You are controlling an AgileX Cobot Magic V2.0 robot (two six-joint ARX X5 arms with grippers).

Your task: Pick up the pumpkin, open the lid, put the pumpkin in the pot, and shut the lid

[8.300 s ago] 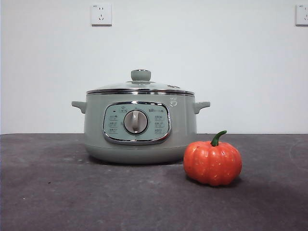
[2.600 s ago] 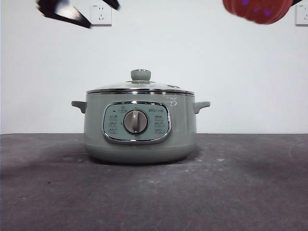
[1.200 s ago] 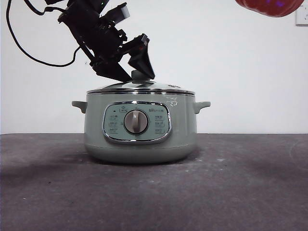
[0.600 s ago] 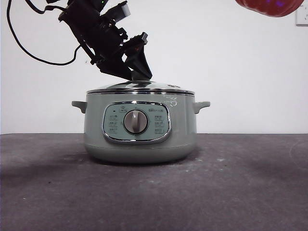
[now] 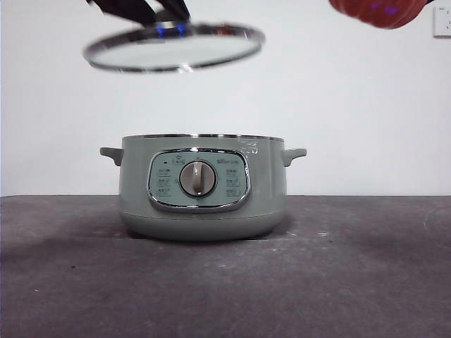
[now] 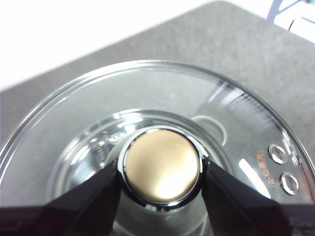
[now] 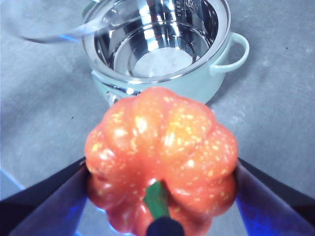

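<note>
We see the left gripper (image 6: 160, 169) clamping the lid (image 5: 174, 47) upper left, above the open pot (image 5: 203, 186); the right gripper (image 7: 160, 169) clenches the pumpkin (image 5: 380, 10) upper right.

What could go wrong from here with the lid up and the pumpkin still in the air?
The lid hangs tilted, held only by its knob between the left gripper's fingers; it could swing or slip. The pumpkin in the right gripper sits high and off to one side of the pot, so releasing early would likely miss the opening. The lid's edge lies near the pumpkin's path.
</note>
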